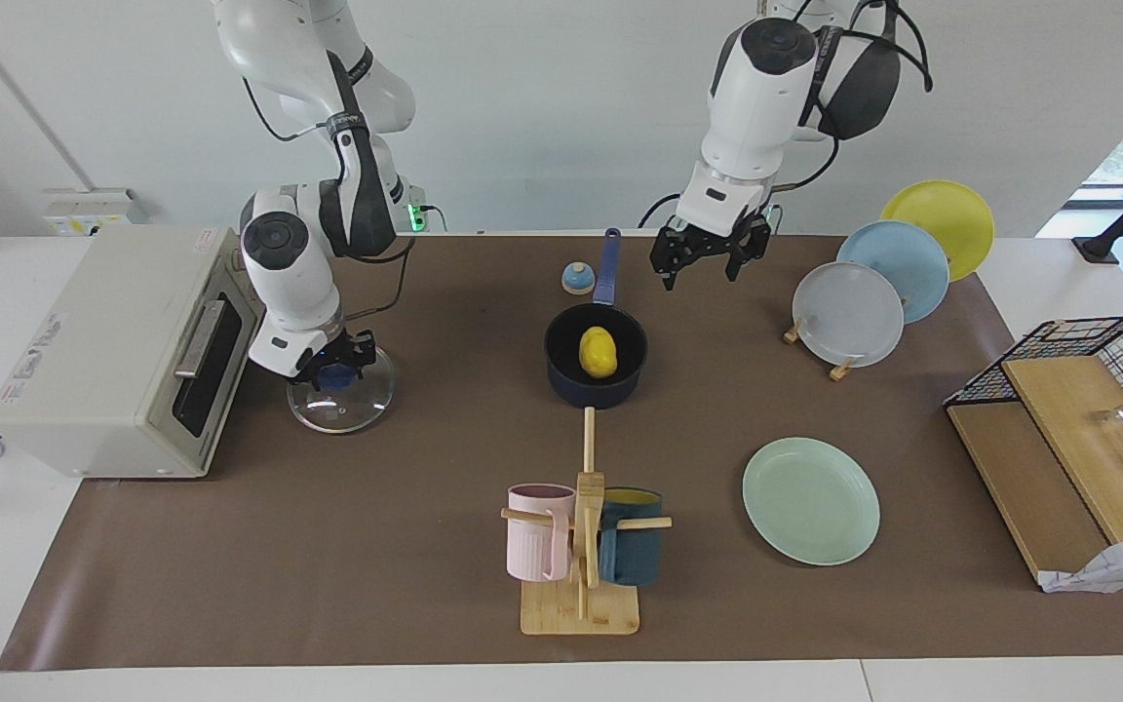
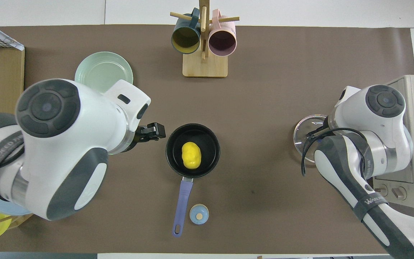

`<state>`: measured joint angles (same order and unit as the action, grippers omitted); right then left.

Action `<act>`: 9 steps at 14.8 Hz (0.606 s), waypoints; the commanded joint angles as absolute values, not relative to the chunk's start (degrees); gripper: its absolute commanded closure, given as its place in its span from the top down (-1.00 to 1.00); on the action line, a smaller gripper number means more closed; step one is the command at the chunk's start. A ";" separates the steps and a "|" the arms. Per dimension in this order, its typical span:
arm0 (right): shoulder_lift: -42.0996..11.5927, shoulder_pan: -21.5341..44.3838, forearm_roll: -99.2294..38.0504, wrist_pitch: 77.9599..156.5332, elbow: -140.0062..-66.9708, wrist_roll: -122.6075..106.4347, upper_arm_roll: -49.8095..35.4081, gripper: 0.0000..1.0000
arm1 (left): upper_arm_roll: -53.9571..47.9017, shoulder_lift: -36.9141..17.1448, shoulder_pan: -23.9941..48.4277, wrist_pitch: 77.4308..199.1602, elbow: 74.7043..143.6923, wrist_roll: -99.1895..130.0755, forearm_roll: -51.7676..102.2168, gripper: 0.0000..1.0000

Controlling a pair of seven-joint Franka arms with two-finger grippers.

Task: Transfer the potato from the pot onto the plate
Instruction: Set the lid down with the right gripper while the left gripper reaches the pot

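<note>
brown matting covers the table, and the potato [image 1: 598, 352] sits in the open pot [image 1: 561, 363], so the transfer has not begun. left gripper [image 1: 708, 255] hangs in the air with fingers spread and empty, the pot below it and off toward the right arm's end; reach, grasp and carry are all left. the plate [image 1: 810, 500] lies bare, well apart. right gripper [image 1: 332, 366] is down on the glass lid [image 1: 341, 408] by the toaster oven [image 1: 123, 351], closed around its knob.
</note>
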<state>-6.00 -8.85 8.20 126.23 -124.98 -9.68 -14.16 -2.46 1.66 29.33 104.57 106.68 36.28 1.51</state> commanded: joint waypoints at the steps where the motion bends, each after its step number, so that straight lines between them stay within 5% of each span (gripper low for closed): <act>1: -2.02 -9.32 6.94 131.74 -131.74 -11.60 -14.68 -1.00 | -1.49 -2.53 33.13 111.86 110.30 40.76 1.93 1.00; 3: -2.02 -9.40 6.94 131.92 -131.84 -12.48 -14.68 -1.00 | -1.49 -5.70 35.85 116.96 111.09 44.20 1.93 1.00; 4: -2.02 -9.40 6.94 131.92 -131.75 -12.57 -14.68 -0.73 | -1.49 -6.76 36.38 118.64 111.35 44.64 1.93 1.00; 6: -2.02 -9.32 6.94 132.01 -131.66 -12.39 -14.68 0.74 | -1.49 -8.69 37.87 121.54 111.62 46.40 1.93 1.00; 7: -2.11 -9.32 6.94 131.75 -131.23 -12.31 -14.68 1.00 | -1.49 -9.57 38.23 122.94 111.62 47.28 1.93 1.00; 9: -2.72 -9.40 6.94 129.22 -128.25 -12.22 -14.77 1.00 | -1.49 -10.37 38.23 124.28 111.62 47.64 1.93 1.00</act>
